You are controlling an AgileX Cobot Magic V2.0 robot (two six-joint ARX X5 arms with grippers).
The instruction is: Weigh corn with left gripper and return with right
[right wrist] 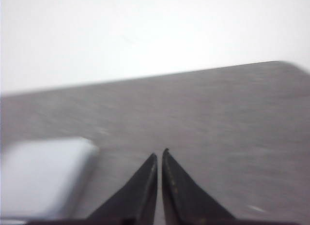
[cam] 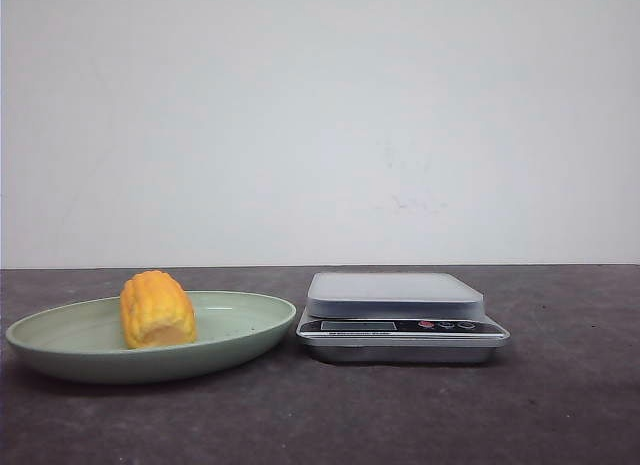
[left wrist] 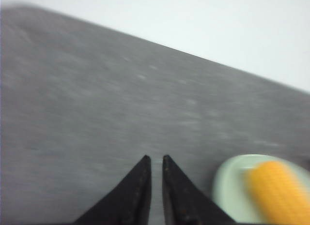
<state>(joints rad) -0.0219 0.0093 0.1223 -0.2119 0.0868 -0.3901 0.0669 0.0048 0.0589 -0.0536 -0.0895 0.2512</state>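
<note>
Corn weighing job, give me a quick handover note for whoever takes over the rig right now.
Left gripper: fingertips nearly together, holding nothing, above bare table beside the plate.
Right gripper: fingertips nearly together, holding nothing, near the scale.
Corn lies in the green plate, left of the scale, whose platform has nothing on it.
Done: nothing visible yet.
Left: left gripper takes corn to the scale, then right gripper returns it to the plate.
</note>
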